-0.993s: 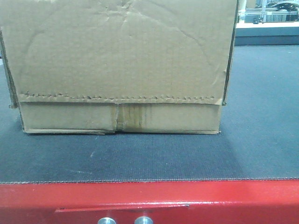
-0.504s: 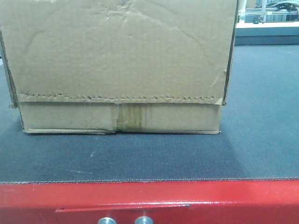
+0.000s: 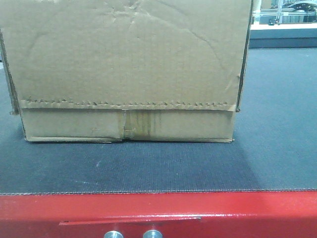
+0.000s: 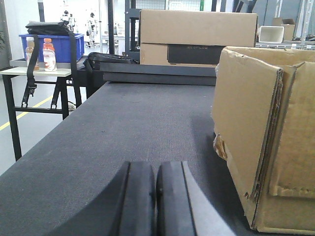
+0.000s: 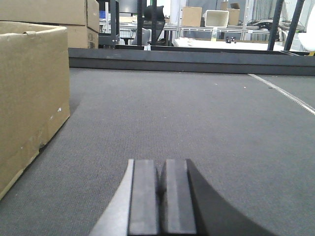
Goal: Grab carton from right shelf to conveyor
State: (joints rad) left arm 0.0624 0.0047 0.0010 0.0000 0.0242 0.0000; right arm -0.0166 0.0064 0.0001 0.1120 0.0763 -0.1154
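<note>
Carton, big brown creased cardboard box (image 3: pixel 126 69): sits flat on dark grey woven conveyor belt (image 3: pixel 277 148) | left hand (image 4: pixel 155 196): closed, empty, beside box | right hand (image 5: pixel 162 196): closed, empty

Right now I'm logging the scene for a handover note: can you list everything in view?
carton: one, brown, resting on the conveyor belt, between the two grippers
conveyor: one, dark grey belt with red frame, under the carton
blue bin: one, on a side table left of the belt, bottles in front
stacked boxes: two, brown, beyond the belt's far end
left gripper: one, black, shut, empty, beside the carton
right gripper: one, black, shut, empty
</note>
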